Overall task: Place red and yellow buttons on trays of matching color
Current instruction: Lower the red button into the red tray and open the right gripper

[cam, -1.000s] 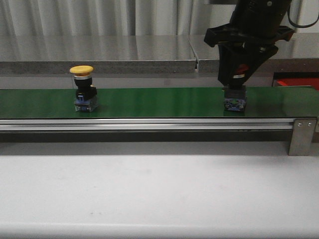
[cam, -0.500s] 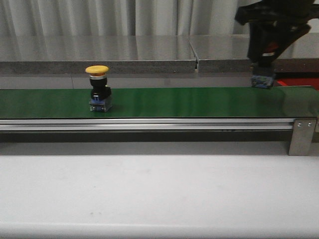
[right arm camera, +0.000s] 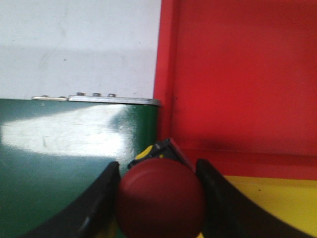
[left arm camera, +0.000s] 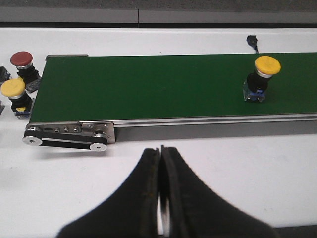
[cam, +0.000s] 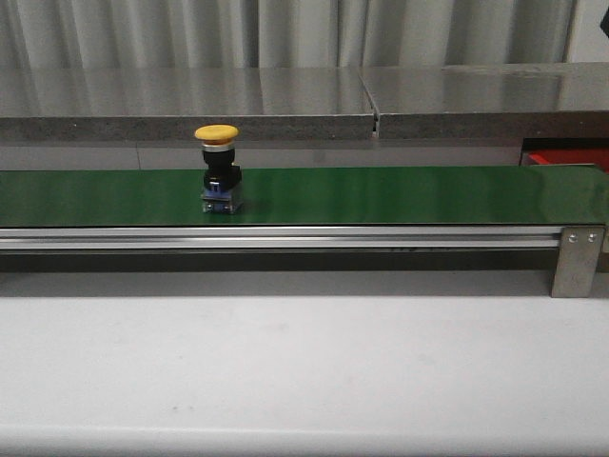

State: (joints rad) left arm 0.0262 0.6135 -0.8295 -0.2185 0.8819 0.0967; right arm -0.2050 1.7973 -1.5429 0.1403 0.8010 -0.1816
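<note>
The right gripper point(right arm camera: 157, 198) has its fingers point(right arm camera: 101, 198) clamped on the red button point(right arm camera: 161, 196), holding it up over the spot where the green belt point(right arm camera: 74, 148) ends and the red tray point(right arm camera: 237, 74) starts; a strip of yellow tray point(right arm camera: 267, 198) shows right beside it. The left gripper point(left arm camera: 160, 198) hangs over the white table point(left arm camera: 247, 158) with its fingers pressed together, holding nothing. A yellow button point(cam: 218, 168) stands upright on the belt, left of middle in the front view. Off the belt's far end, the left wrist view shows a spare red button point(left arm camera: 23, 63) and a spare yellow one point(left arm camera: 15, 95) on the table.
</note>
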